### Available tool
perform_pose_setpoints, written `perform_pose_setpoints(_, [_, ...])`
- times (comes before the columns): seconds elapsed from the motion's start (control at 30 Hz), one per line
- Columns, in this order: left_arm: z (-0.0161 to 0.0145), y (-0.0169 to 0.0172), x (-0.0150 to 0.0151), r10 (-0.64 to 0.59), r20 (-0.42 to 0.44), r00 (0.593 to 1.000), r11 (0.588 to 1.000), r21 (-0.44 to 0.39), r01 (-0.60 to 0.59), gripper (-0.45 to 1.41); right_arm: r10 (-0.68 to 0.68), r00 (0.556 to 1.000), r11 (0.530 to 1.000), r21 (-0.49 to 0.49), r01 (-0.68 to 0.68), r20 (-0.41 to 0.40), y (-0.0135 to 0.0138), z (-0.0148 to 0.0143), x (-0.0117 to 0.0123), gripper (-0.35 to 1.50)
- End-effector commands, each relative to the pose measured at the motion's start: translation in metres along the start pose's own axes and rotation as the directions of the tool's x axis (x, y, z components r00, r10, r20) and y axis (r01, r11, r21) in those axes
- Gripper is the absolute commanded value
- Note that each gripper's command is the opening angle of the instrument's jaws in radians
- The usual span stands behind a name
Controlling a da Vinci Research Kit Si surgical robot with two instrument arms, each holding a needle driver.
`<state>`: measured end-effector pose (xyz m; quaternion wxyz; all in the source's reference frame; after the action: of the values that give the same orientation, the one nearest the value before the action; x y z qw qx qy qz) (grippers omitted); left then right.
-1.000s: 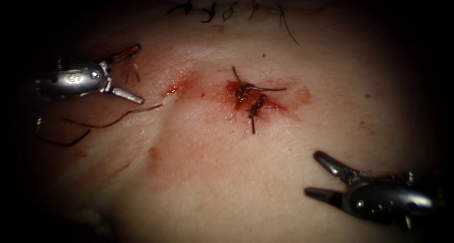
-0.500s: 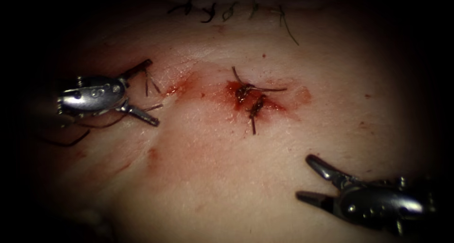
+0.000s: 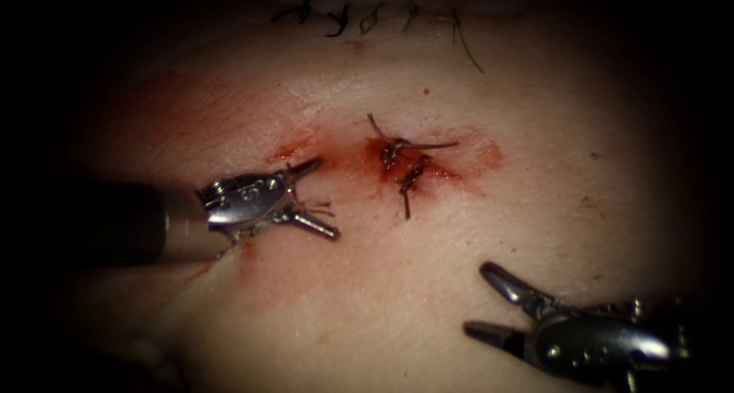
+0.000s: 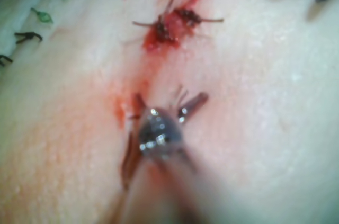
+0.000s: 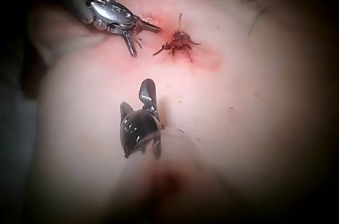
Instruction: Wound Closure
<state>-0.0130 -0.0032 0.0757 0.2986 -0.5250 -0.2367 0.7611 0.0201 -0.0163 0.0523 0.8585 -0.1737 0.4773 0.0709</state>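
My left tool [image 3: 319, 196] sits on the tissue [image 3: 397, 301] just left of the cut [image 3: 404, 162], jaws spread wide, one pointing up toward the red fluid [image 3: 294, 147] and the other lying lower. A few short thread bits [image 3: 317, 207] show between the jaws, but I cannot tell whether they are gripped — as far as I can see the jaws hold nothing. A second ago this tool was far out at the left edge; it has come in toward the cut.

The cut carries two knotted stitches with cut ends of thread [image 3: 417, 144] sticking out (one tail up-left, one to the right, one downward). In the left wrist view the same knots [image 4: 172, 21] lie beyond my open left tool [image 4: 169, 102], well apart from it.

My right tool [image 3: 489, 301] hovers low to the right of the cut, jaws parted and holding nothing, well away from the stitches; it has drifted slightly left. In the right wrist view it [image 5: 136, 99] points toward the knots.

I cannot make out the needle anywhere. An older row of stitches [image 3: 359, 17] runs along the far edge.
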Motion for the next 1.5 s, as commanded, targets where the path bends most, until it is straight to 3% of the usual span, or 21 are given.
perform_pose_setpoints(0.03, [0.0007,0.0002,-0.0012,0.001,0.003,1.0,1.0,0.005,-0.001,1.16,0.003,1.0,1.0,0.005,-0.003,-0.004,-0.001,0.0007,0.0001,1.48])
perform_pose_setpoints(0.2, [-0.0007,0.0017,-0.0029,0.013,0.006,1.0,1.0,0.001,-0.013,1.16,0.003,1.0,1.0,0.006,-0.003,-0.001,-0.0012,0.0008,0.0004,1.48])
perform_pose_setpoints(0.5, [-0.0054,0.0054,-0.0012,0.045,0.007,0.999,0.999,0.016,-0.045,1.16,0.003,1.0,1.0,0.01,-0.003,-0.001,-0.0013,0.0008,0.0005,1.48])
perform_pose_setpoints(0.63, [-0.0087,0.0062,0.0039,0.072,-0.008,0.997,0.997,0.039,-0.071,1.16,0.003,1.0,1.0,0.011,-0.003,-0.003,-0.0013,0.0009,0.0006,1.48])
perform_pose_setpoints(0.73, [-0.0107,0.0081,0.0104,0.102,-0.059,0.993,0.994,0.04,-0.1,1.16,0.006,1.0,1.0,0.012,-0.006,0.002,-0.0012,0.0011,0.0009,1.48])
perform_pose_setpoints(0.93, [-0.01,0.0117,0.0142,0.195,-0.085,0.977,0.981,0.039,-0.192,1.15,0.051,0.998,0.995,0.083,-0.054,0.044,0.0004,0.0015,0.0017,1.47])
perform_pose_setpoints(1.07, [-0.0078,0.0127,0.0146,0.284,-0.09,0.955,0.959,0.025,-0.283,1.08,0.111,0.994,0.97,0.214,-0.114,0.025,0.0024,0.0019,0.0021,1.32])
perform_pose_setpoints(1.1, [-0.0071,0.0131,0.0147,0.324,-0.098,0.941,0.946,0.005,-0.325,0.96,0.134,0.99,0.952,0.273,-0.14,0.041,0.0031,0.002,0.0021,1.0])
perform_pose_setpoints(1.13, [-0.0069,0.0132,0.0147,0.336,-0.102,0.936,0.941,-0.003,-0.338,0.89,0.134,0.99,0.944,0.297,-0.143,0.051,0.0033,0.002,0.0021,0.81])
perform_pose_setpoints(1.2, [-0.0066,0.0132,0.0149,0.355,-0.109,0.929,0.933,-0.02,-0.359,0.71,0.134,0.985,0.933,0.321,-0.161,0.105,0.0043,0.002,0.0015,0.66])
perform_pose_setpoints(1.27, [-0.0065,0.0128,0.0152,0.354,-0.118,0.928,0.932,-0.039,-0.361,0.68,0.162,0.98,0.915,0.354,-0.192,0.113,0.0052,0.002,0.0009,0.51])
perform_pose_setpoints(1.33, [-0.0067,0.0122,0.0155,0.356,-0.112,0.928,0.927,-0.08,-0.365,0.68,0.161,0.982,0.897,0.401,-0.186,0.096,0.0067,0.0018,-0.0001,0.56])
perform_pose_setpoints(1.5, [-0.0073,0.0111,0.0156,0.365,-0.083,0.927,0.918,-0.133,-0.373,0.63,0.169,0.983,0.903,0.388,-0.183,0.072,0.0095,0.0019,-0.0014,0.64])
